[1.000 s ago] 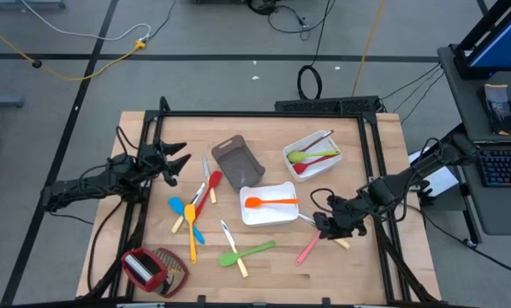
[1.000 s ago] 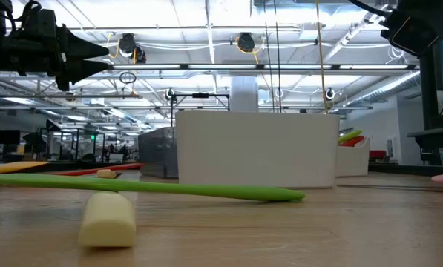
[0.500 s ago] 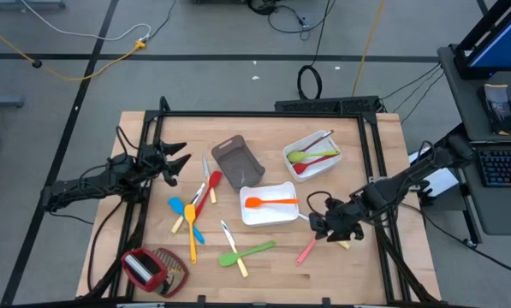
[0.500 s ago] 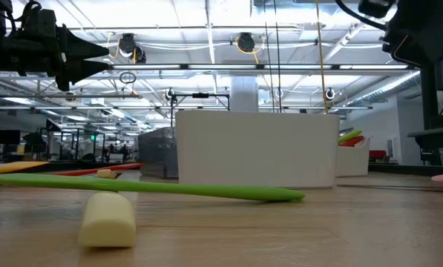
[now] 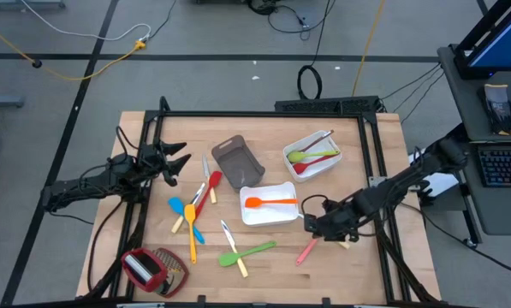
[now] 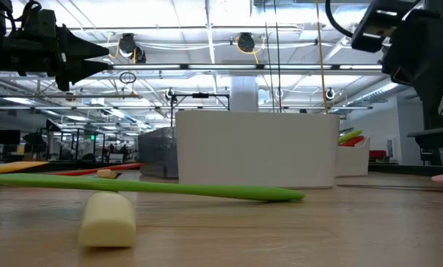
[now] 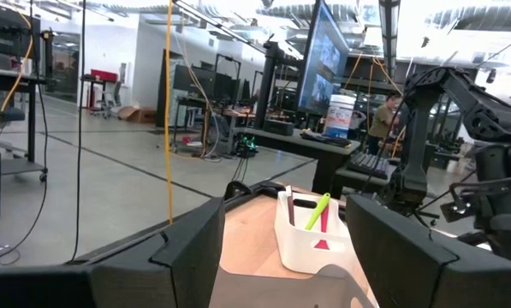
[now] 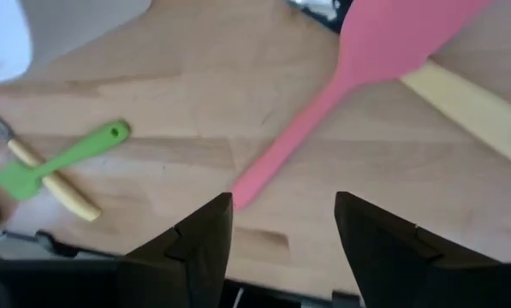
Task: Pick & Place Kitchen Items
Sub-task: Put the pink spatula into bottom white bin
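Note:
A pink spatula lies flat on the wooden table near the right front, its blade over a pale handle. My right gripper hangs open just above it, slanting down. In the right wrist view the two fingers stand on either side of the pink spatula's handle tip, clear of it. An orange spoon lies in a white tray. Green and red utensils rest in a second white tray. My left gripper waits open above the table's left side.
Loose on the table's left half lie a blue spoon, a yellow one, a red one, a green spatula and knives. A grey-brown tray stands mid-table. A red-and-silver thing sits at the front left.
My right gripper has come down and moved a little toward the table's left, closing in on the pink spatula, and it has rolled somewhat. The utensils have stayed where they were.

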`<state>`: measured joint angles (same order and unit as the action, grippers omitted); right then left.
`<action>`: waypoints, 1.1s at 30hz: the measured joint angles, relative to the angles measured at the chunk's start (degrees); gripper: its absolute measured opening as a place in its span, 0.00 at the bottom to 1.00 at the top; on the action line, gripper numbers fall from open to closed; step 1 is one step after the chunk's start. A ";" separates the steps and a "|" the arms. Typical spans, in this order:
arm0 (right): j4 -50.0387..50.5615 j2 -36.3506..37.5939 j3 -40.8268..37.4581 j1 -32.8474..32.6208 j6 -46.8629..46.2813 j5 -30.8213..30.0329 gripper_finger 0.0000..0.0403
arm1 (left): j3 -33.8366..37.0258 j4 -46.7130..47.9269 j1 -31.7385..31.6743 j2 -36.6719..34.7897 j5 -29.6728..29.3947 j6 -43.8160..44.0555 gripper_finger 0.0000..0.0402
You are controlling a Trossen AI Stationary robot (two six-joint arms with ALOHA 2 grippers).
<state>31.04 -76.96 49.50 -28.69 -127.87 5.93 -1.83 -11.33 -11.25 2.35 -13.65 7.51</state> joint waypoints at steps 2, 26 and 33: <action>-0.05 -0.89 0.00 0.02 -0.41 -0.22 0.49 | 0.00 0.00 0.01 0.00 -0.01 -1.43 0.62; -4.62 -11.11 0.00 -1.44 -2.53 -1.61 0.46 | 0.00 0.00 0.01 -0.01 0.00 -7.37 0.62; -3.17 -11.15 0.00 -1.44 -2.61 -4.76 0.43 | 0.00 0.00 0.00 -0.02 0.00 -7.35 0.62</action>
<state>27.87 -88.12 49.50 -30.13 -130.48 1.17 -1.83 -11.33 -11.25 2.33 -13.65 0.16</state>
